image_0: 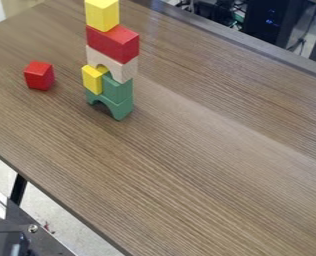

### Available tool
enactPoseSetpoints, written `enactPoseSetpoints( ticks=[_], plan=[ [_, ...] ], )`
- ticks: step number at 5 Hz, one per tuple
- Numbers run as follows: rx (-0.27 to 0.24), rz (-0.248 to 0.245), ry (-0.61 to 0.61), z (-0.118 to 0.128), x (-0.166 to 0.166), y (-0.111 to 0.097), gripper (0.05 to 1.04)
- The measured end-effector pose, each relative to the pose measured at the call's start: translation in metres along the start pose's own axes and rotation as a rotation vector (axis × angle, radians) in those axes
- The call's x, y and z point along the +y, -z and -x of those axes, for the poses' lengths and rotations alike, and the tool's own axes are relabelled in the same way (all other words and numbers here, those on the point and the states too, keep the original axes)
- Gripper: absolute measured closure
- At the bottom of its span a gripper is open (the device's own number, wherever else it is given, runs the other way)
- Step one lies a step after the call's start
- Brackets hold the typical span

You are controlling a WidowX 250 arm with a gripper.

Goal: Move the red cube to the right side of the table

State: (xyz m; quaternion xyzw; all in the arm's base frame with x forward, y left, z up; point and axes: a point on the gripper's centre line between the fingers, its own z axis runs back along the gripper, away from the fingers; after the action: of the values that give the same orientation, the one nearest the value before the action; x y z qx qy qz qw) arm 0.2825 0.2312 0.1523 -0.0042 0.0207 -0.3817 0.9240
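The red cube [39, 76] rests by itself on the brown wood-grain table [207, 165], toward the upper left. It lies left of a block tower, with a gap of bare tabletop between them.
The tower has a green arch [120, 107] at its base, green and yellow blocks above, a pale arch [129, 70], a red block [114, 43] and a yellow block [102, 14] on top. Dark equipment [271, 22] stands beyond the far edge; metal and black parts [24, 230] are at lower left.
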Motion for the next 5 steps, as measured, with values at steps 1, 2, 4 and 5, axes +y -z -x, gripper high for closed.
enactPoseSetpoints(
  ticks=[1,2,4,5],
  plan=[
    [0.085,-0.002,0.054,0.005,0.000,0.026,0.083],
    [0.098,-0.016,0.094,0.003,-0.005,0.055,0.083],
    [0.135,-0.008,0.103,0.015,-0.016,0.079,0.083],
    [0.134,0.003,0.097,0.020,-0.018,0.083,0.083]
  ],
)
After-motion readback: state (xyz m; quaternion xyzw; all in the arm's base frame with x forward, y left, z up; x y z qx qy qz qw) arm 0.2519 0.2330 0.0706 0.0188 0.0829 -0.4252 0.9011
